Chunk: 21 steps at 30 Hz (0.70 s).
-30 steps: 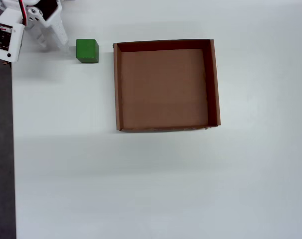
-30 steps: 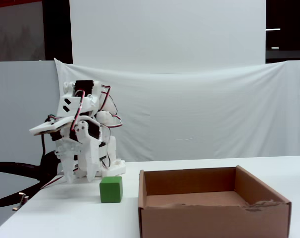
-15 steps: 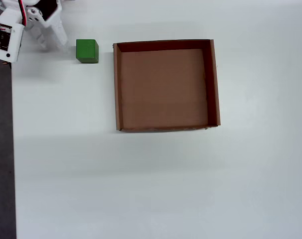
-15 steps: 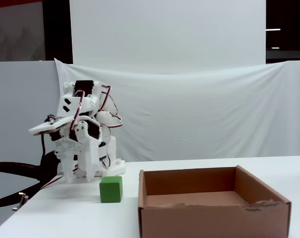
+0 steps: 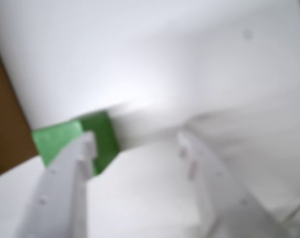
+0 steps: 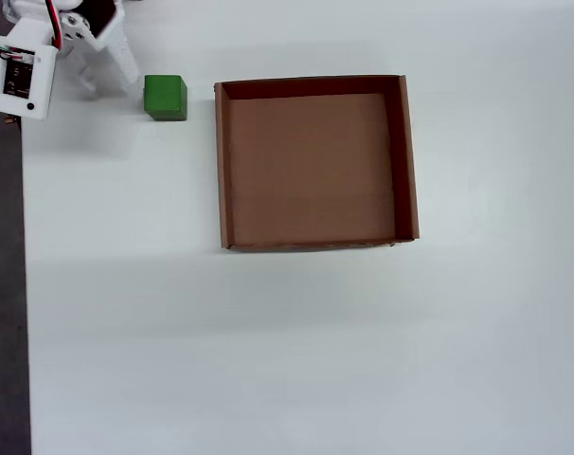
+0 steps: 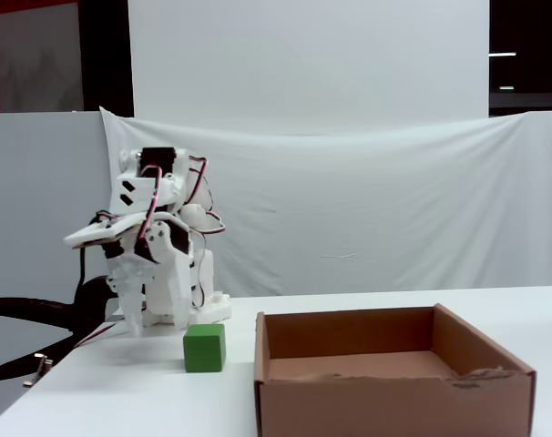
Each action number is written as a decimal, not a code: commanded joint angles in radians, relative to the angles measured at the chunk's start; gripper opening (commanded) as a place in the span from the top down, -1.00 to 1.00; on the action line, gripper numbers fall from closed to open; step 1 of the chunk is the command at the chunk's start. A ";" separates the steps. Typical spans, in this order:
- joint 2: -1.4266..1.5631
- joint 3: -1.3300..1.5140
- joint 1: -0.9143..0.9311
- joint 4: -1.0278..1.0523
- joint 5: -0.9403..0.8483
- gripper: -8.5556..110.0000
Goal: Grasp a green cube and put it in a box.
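The green cube [image 6: 165, 97] sits on the white table just left of the box [image 6: 221, 171], a shallow brown cardboard box that holds nothing. In the fixed view the cube [image 7: 204, 348] stands in front of the arm, left of the box [image 7: 394, 401]. My gripper [image 6: 112, 83] is open, its white fingers pointing down just left of the cube, not touching it. In the blurred wrist view the cube [image 5: 58, 140] lies partly behind the left finger of my gripper [image 5: 135, 144], with the box [image 5: 6, 134] at the left edge. Part of the cube and bare table show between the fingers.
The white table [image 6: 315, 351] stretches wide below and right of the box. Its left edge [image 6: 24, 284] borders a dark floor strip. A white cloth backdrop [image 7: 367, 209] hangs behind the arm in the fixed view.
The arm has shifted a little to the right, toward the cube, and risen slightly. The cube and the box have not moved.
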 commanded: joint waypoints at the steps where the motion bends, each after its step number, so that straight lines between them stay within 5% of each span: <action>1: 0.006 -0.005 -0.017 -0.005 0.006 0.45; 21: 0.005 -0.006 -0.173 -0.028 0.005 0.47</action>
